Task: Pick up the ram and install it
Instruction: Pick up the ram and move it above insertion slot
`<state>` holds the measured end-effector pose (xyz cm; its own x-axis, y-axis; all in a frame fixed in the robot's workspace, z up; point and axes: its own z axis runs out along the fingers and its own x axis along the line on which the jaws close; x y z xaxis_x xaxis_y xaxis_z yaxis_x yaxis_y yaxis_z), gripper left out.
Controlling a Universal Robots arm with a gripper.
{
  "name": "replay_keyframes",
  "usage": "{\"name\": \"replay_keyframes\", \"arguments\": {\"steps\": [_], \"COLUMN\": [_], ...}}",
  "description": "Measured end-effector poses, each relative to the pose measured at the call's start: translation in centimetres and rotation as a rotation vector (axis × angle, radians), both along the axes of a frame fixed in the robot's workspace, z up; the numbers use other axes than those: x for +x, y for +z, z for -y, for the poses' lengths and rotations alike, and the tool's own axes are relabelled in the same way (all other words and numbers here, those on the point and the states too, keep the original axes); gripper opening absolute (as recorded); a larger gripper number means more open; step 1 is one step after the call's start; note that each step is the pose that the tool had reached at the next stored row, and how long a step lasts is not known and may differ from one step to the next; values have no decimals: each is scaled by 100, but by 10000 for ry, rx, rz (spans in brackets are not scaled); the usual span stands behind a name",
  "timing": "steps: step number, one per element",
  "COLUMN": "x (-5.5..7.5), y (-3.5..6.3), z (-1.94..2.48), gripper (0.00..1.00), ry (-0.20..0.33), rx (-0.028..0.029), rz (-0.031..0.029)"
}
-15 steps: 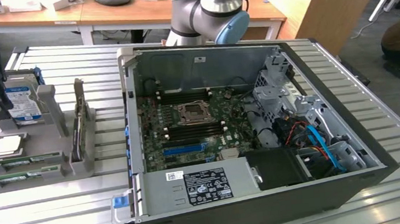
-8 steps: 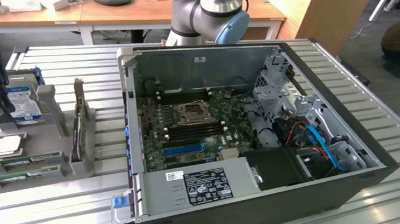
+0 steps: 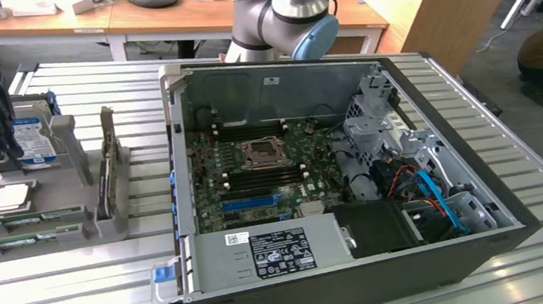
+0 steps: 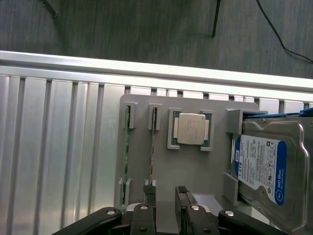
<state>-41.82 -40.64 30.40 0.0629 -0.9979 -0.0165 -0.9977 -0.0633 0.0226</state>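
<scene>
While the gripper [image 4: 165, 203] hangs over the grey holder [image 4: 195, 169] with its fingers [image 4: 148, 198] parted and nothing between them, we judge the step in hand to be the approach to the ram [image 4: 152, 147]. To do it well, we would centre the gap on the stick's thin top edge, keep the fingers square to its length, and descend straight so that neither pad catches the holder's slot posts or the second stick [image 4: 126, 147]. The ram stands on edge in a holder slot, a slim green strip. It sits just beside the silver processor [image 4: 190, 129] in the holder's middle pocket, and the hard drive [image 4: 266, 166] rests at the holder's far end.
</scene>
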Motion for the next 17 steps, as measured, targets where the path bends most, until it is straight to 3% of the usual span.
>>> {"name": "replay_keyframes", "arguments": {"steps": [7,8,9,10,17], "x": [0,-7,-6,-7,-7], "y": [-7,-7,-7,-7,-8], "z": [0,81,81,117,179], "gripper": [30,30,30,30,30], "ry": [1,0,1,0,0], "rx": [0,0,0,-1,0], "rz": [-1,-1,-2,-2,-1]}}
